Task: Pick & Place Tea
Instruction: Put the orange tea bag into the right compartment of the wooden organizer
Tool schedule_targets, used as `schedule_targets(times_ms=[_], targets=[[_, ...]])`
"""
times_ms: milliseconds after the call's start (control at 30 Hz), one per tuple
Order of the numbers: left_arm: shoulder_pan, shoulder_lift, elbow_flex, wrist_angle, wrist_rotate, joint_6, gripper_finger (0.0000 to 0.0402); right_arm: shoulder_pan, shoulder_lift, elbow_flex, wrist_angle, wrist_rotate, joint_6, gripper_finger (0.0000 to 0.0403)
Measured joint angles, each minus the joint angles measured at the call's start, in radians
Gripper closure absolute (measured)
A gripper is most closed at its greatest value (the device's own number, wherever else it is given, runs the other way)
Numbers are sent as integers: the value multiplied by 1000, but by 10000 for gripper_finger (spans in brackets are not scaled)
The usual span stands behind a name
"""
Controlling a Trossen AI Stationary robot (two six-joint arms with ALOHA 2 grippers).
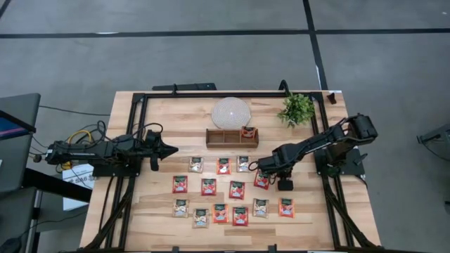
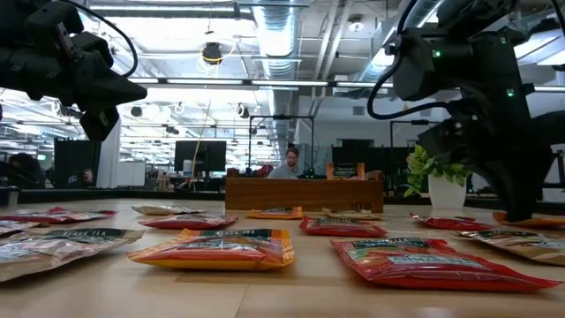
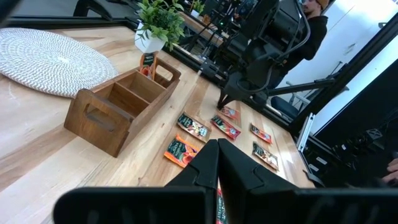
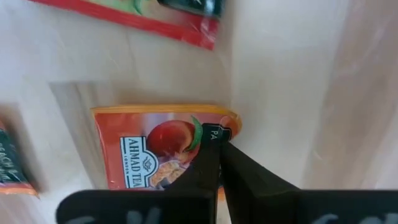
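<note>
Several flat tea sachets [image 1: 209,186], red ones and pale ones, lie in rows on the wooden table; one more red sachet [image 1: 247,131] stands in the brown tray's right compartment. My right gripper [image 1: 259,170] is low over the rows' right side, shut on a red-orange peach sachet [image 4: 149,149]. In the low view its fingers [image 2: 521,210] reach down to that sachet [image 2: 534,217]. My left gripper [image 1: 169,149] is shut and empty. It hangs above the table's left part, clear of the sachets, and its fingers [image 3: 217,155] point toward the tray. My right gripper has its shut fingertips [image 4: 210,140] on the peach sachet's edge strip, near one corner [image 4: 231,118]. It comes slanting down from the table's right side. The sachet still lies flat on the wood. Whether the edge sits between the fingers or under them cannot be told.
The wooden three-compartment tray [image 1: 219,145] stands behind the rows. A round white woven mat [image 1: 232,112] lies beyond it, and a small potted plant [image 1: 297,109] stands at the far right. A black frame [image 1: 211,93] runs around the table. Bare wood lies between the left gripper and the sachets.
</note>
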Motion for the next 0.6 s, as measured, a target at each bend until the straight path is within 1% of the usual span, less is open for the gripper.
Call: schedule_targets(times_ms=[267, 467, 600], targets=[[0, 0, 0, 0, 0, 4, 401, 0, 1, 112, -158, 16, -15, 402], [0, 0, 0, 0, 0, 5, 401, 0, 0, 246, -272, 110, -51, 402], [0, 0, 0, 0, 0, 4, 401, 0, 0, 346, -332, 213, -70, 402]])
